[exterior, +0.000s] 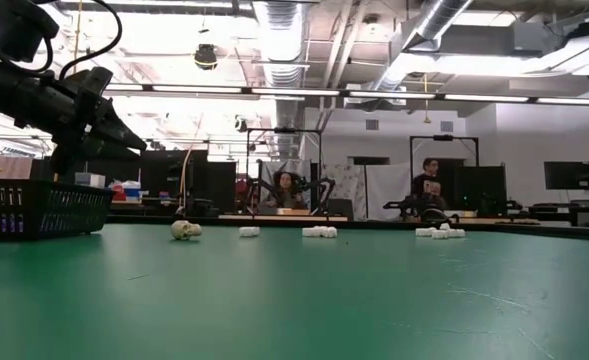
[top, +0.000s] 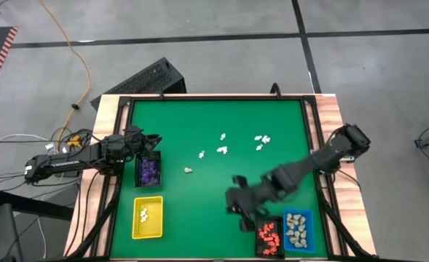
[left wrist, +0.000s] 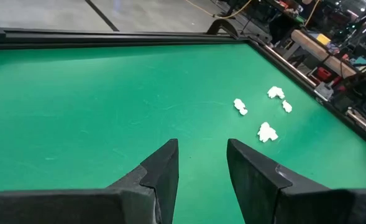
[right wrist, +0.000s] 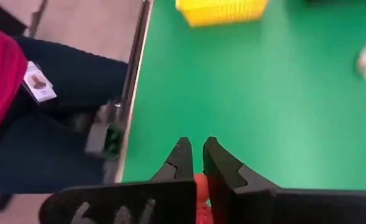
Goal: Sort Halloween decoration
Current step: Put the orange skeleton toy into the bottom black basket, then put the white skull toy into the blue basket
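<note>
Orange-red shows between the narrowed fingers of the right gripper [right wrist: 195,163] in its wrist view, so it seems to be pinching an orange-red figurine [right wrist: 200,186]; from above this gripper [top: 245,211] hangs just beside the black tray [top: 269,236] of like-coloured pieces, next to the blue tray [top: 298,231] of cream ones. The step, I judge, is a drop: bring the fingertips squarely over the black tray, lower until they sit inside its walls, then part them gently so the piece does not bounce out. White figurines [top: 222,149] and one cream figurine [top: 189,170] lie loose at mid-table. The left gripper [left wrist: 201,163], fingers apart and empty, waits over the purple-filled tray [top: 148,169], near the yellow tray [top: 147,217]. Motion smears the right arm from above; the held piece is mostly hidden by the fingers; the low view misses this arm entirely.
</note>
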`<state>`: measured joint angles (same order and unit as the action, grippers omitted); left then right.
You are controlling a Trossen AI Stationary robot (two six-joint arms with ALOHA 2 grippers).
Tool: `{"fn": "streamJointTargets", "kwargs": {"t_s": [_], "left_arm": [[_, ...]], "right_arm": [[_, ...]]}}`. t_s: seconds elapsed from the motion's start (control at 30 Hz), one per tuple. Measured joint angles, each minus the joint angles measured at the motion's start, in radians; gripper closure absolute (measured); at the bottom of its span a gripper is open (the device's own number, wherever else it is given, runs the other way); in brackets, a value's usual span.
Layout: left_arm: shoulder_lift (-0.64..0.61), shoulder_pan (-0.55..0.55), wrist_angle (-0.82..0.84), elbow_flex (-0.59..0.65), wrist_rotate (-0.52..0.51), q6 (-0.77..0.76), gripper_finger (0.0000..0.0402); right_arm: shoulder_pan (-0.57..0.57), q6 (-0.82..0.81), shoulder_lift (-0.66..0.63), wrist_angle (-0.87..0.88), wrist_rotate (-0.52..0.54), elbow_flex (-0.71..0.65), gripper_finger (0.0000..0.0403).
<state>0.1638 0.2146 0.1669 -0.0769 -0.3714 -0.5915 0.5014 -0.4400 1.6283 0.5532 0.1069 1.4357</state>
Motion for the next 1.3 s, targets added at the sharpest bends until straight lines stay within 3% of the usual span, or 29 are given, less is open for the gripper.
{"fn": "streamJointTargets", "kwargs": {"t_s": [0.23,0.5,0.77,1.03,1.3], "left_arm": [[0.0,0.0,0.0,0.0,-0.008,0.003,0.0276],[0.0,0.0,0.0,0.0,-0.012,0.003,0.0276],[0.0,0.0,0.0,0.0,-0.056,0.003,0.0276],[0.0,0.0,0.0,0.0,-0.058,0.001,0.0276],[0.0,0.0,0.0,0.0,-0.059,-0.016,0.0276]], "right_arm": [[0.23,-0.575,0.009,0.203,0.141,0.0,0.0377],[0.379,-1.053,0.012,0.407,0.155,0.0,0.0375],[0.384,-1.143,0.013,0.454,0.157,0.0,0.0375],[0.378,-1.187,0.013,0.457,0.107,0.0,0.032],[0.382,-1.25,0.013,0.456,0.083,0.0,0.0311]]}}
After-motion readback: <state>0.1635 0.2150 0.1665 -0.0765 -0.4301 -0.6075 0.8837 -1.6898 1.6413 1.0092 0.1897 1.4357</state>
